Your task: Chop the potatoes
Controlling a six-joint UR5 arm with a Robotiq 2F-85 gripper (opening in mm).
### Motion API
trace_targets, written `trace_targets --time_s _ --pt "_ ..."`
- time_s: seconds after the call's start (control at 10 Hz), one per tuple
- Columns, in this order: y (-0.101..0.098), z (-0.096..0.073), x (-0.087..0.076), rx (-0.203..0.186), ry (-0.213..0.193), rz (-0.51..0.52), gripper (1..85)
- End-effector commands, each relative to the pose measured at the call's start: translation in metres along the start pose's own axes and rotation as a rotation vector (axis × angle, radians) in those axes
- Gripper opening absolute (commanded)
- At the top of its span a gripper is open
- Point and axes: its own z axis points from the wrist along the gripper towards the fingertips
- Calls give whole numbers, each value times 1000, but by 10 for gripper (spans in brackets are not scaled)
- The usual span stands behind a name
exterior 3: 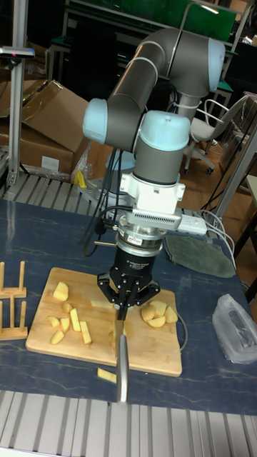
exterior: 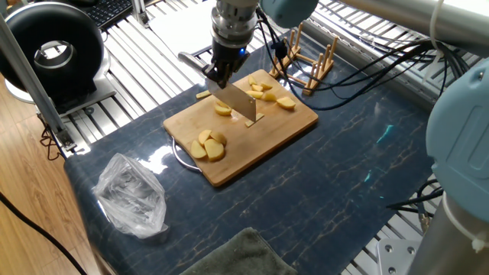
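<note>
Item: chopping step, blade over the board. Black two-finger gripper (exterior: 219,74) pinches the blade near the handle of a flat steel kitchen knife (exterior: 238,103), edge down, tip low over the middle of the rectangular bamboo cutting board (exterior: 290,126) on the dark blue marbled bench (exterior: 351,176). Peeled pale-yellow potato pieces: one rounded piece (exterior: 222,110) just beside the blade on its near side (contact cannot be told from either view); a cluster of overlapping slices (exterior: 208,145) towards the board's near-left corner; wedges and sticks (exterior: 267,93) at the far end; one stray stick (exterior: 202,95) off the board's far-left edge. Handling note, as judgement: the rounded piece looks the next to cut; centre the edge over it, press straight down, keep the blade square so the piece does not roll or skate aside. Adjacent: wooden slotted rack (exterior: 309,65), crumpled clear plastic bag (exterior: 131,195), grey-green cloth (exterior: 237,256).
</note>
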Motion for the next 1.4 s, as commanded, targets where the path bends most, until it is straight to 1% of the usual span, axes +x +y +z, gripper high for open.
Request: trace_targets --time_s 0.0,0.1,0.2,0.3,0.4,0.6,0.7,0.8,0.9,1.1,1.2,1.3 --pt "-9 -3 -2 8 -4 -44 10" --pt "-9 -2 -3 6 -7 -45 10" --pt "-22 -3 -7 51 -16 -90 10" --pt "-25 -5 -8 65 -16 -108 10" --pt "-27 -4 -13 64 -31 -136 10" --pt "-32 -1 -19 51 -45 -156 10" --pt "-21 -1 -14 6 -31 -114 10" --pt "-17 -3 -12 -7 -25 -94 10" --pt "-13 -5 -10 -8 -19 -83 10" --pt "3 -9 -8 -10 -13 -46 10" --pt "11 -9 -7 -16 -13 -25 10" --pt "20 -8 -7 -36 -14 -5 10"
